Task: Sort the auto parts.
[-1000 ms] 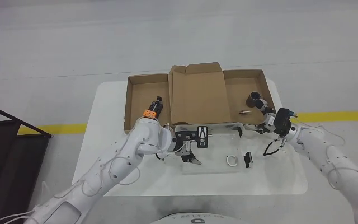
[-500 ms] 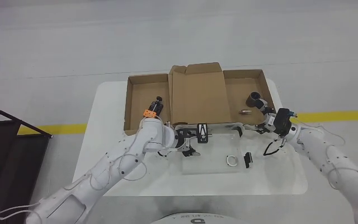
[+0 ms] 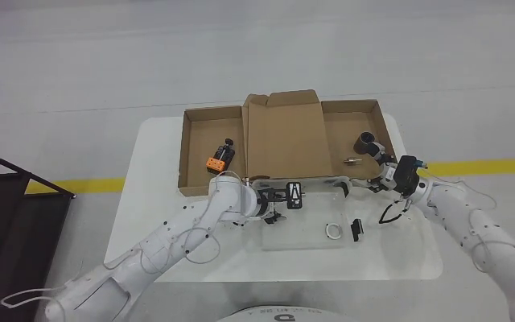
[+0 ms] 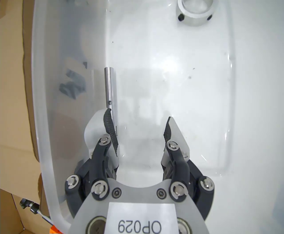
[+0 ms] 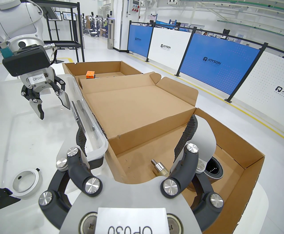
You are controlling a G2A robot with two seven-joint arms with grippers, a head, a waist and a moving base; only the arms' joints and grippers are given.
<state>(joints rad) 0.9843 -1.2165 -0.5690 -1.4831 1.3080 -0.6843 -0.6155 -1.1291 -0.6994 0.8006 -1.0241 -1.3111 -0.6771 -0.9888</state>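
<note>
My left gripper (image 4: 138, 119) is open inside the clear plastic tray (image 4: 36, 88), low over its floor. A thin metal pin (image 4: 108, 88) lies along the tray wall, and one fingertip (image 4: 108, 117) touches its end. A metal ring collar (image 4: 195, 11) rests farther along the tray. From above, the left gripper (image 3: 273, 216) is at the tray's left end, next to the cardboard box (image 3: 286, 133). My right gripper (image 5: 136, 130) stands open and empty over the box's right compartment edge, above a small threaded stud (image 5: 159, 167) and a black cylinder (image 5: 213, 169).
An orange part (image 3: 216, 158) lies in the box's left compartment. The ring (image 3: 332, 231) and a black part (image 3: 356, 229) sit at the tray's right end. The box's folded middle lid stands between the two compartments. The white table (image 3: 161, 241) has bare room left of the tray.
My left gripper has shifted a little toward the box-side wall of the tray, and its arm has swung right. The right arm has stayed still.
</note>
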